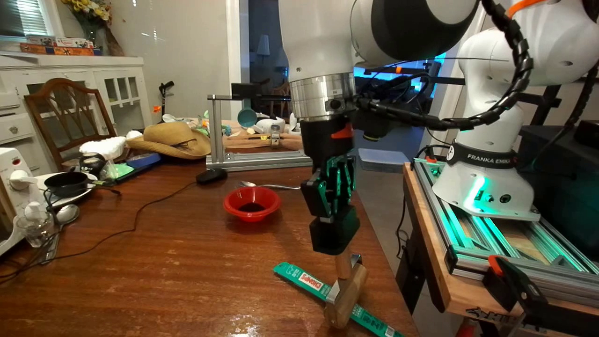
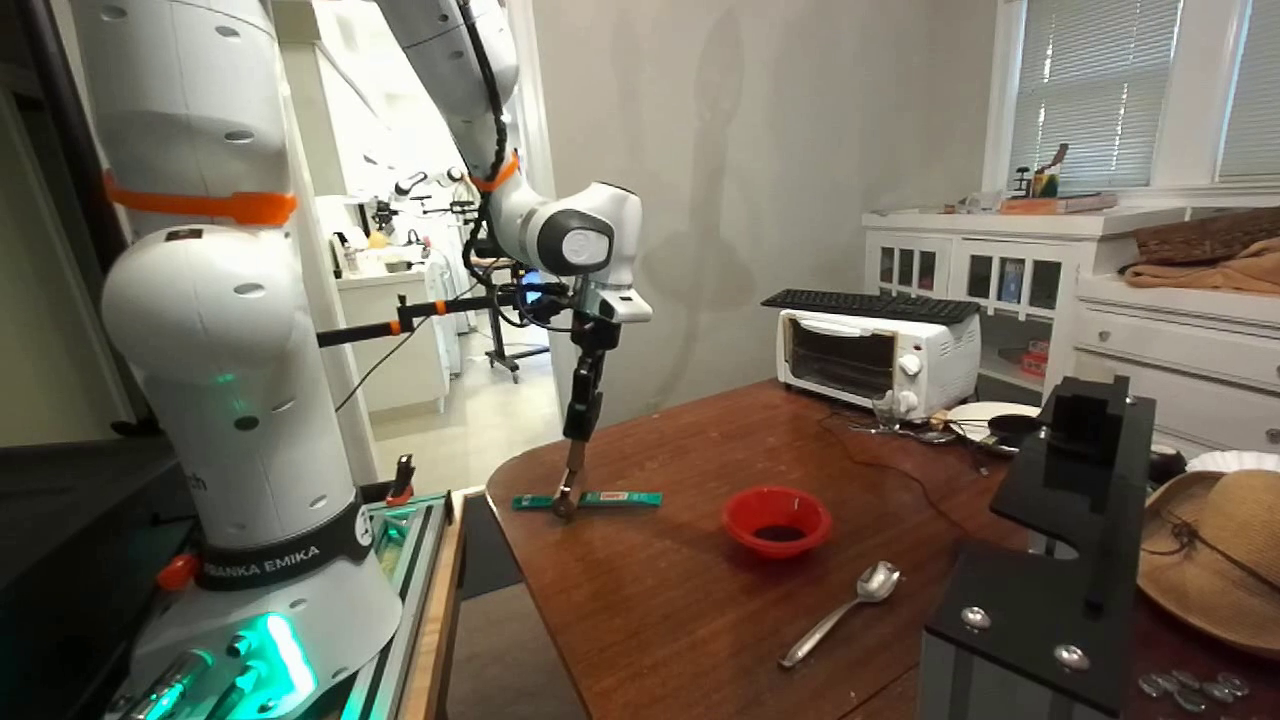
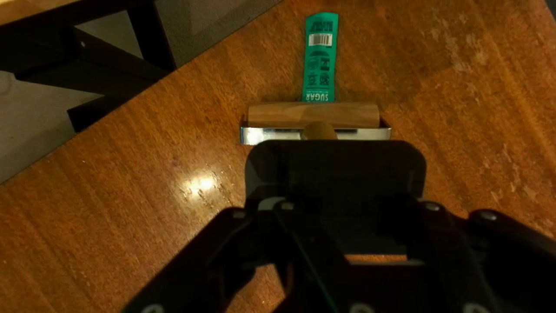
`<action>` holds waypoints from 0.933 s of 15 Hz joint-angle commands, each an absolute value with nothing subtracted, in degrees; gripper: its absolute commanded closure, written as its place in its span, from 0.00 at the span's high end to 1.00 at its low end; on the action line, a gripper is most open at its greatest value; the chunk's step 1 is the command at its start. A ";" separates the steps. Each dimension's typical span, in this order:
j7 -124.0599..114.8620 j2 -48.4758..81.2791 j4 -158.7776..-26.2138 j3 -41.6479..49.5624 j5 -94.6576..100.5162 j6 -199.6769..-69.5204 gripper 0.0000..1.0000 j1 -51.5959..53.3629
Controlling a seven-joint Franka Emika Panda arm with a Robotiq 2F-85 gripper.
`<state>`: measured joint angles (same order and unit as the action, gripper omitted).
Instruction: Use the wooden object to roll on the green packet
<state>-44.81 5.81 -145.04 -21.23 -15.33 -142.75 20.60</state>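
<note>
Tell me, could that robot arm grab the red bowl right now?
Probably not yet: its gripper is closed on the handle of the wooden roller, which would likely need setting down first. Otherwise nothing seems to block the red bowl.

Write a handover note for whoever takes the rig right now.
Gripper: shut on the handle of the wooden roller, which points down.
Things: the wooden roller lies crosswise over the green packet, apparently resting on it; the packet is on the table, near its edge.
Done: wooden roller gripped and over the packet.
Left: rolling along it; these views don't show how much is rolled.
</note>
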 commanded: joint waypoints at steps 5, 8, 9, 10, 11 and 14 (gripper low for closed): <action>-38.98 9.88 -142.80 -19.92 -17.42 -143.88 0.22 20.22; -37.92 11.01 -142.11 -19.28 -17.45 -143.83 0.22 19.88; -38.05 11.32 -141.59 -18.96 -17.22 -143.59 0.22 19.83; -38.34 11.49 -141.22 -18.58 -16.73 -143.57 0.22 19.89; -38.53 11.73 -140.69 -18.13 -16.15 -143.60 0.22 19.91; -38.32 12.39 -139.20 -17.12 -15.81 -143.75 0.22 19.75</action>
